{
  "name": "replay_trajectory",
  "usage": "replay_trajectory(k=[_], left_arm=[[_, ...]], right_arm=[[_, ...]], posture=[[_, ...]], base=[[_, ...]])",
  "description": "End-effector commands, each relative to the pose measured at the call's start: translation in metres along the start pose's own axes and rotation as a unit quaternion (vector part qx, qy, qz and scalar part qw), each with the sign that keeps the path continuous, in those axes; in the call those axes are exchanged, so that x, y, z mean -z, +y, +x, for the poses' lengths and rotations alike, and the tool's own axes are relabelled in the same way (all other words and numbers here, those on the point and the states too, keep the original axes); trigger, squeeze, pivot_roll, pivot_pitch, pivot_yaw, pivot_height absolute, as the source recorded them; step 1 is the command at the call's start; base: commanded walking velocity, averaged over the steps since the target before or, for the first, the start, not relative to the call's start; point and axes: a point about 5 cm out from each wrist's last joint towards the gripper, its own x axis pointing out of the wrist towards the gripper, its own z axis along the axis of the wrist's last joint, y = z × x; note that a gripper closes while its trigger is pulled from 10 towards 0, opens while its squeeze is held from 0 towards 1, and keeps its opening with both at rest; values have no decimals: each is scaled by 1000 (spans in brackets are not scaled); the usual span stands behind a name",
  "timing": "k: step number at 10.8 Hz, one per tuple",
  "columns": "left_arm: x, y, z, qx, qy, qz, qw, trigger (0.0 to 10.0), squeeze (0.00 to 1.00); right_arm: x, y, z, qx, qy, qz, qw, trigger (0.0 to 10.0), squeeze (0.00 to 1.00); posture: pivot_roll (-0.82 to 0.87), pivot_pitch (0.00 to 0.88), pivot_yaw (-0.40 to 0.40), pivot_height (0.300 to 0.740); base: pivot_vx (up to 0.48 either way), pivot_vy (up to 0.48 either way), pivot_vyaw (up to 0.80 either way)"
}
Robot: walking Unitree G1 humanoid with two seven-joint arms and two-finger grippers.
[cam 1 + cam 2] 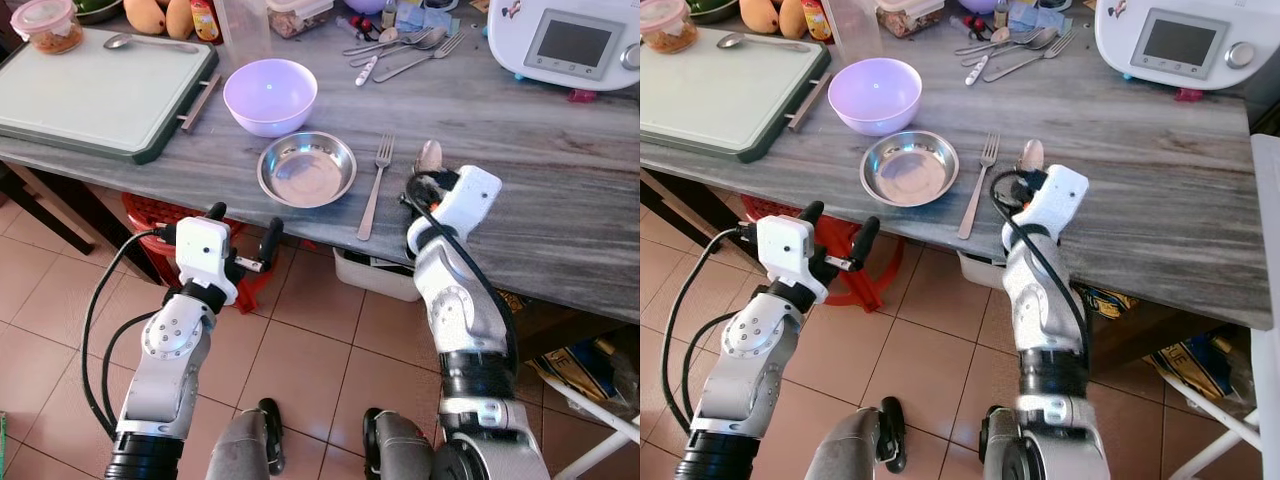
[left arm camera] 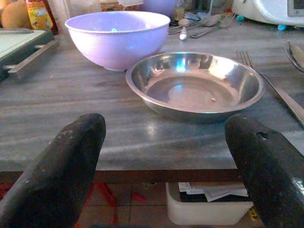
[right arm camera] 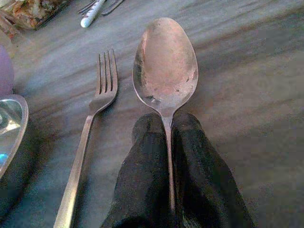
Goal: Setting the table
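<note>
Right pincer [image 3: 171, 156] clamped shut on spoon [image 3: 165, 66] handle, bowl ahead of fingertips, low over surface [image 1: 560, 180], fork [image 3: 90, 128] just beside to its left; may skid into fork if released crooked; left pincer [image 2: 166, 156] wide open, empty, facing steel dish [image 2: 194, 83].

Steel dish [image 1: 306, 169]: on the table [image 1: 560, 190], near its front edge.
Bowl [image 1: 270, 96]: just behind the dish.
Fork [image 1: 375, 186]: just right of the dish.
Spoon [image 3: 165, 71]: right of the fork, handle between the right gripper [image 3: 170, 124] fingers.
Cutting board [image 1: 95, 92]: left of the bowl.
Left gripper [image 1: 243, 232]: before the table edge, below the dish.
</note>
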Motion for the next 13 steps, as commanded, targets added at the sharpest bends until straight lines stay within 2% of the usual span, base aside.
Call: replay_trajectory(k=[1,4,8,13], left_arm=[[3,-1,-3,2,9,-2,1000,10000,0],[4,0,-3,2,10,0,1000,10000,0],[4,-2,-3,3,12,-1,1000,10000,0],[5,-2,-2,4,14,-1,1000,10000,0]], right_arm=[[3,-2,3,9,14,5,1000,10000,0],[9,3,6,3,40,-5,999,10000,0],[16,13,6,-11,63,5,998,10000,0],[20,4,8,9,78,-11,997,10000,0]], posture=[[-51,226,35,740],[-52,228,33,740],[-53,231,31,740],[-52,230,31,740]], base=[[0,0,0],[0,0,0],[0,0,0],[0,0,0]])
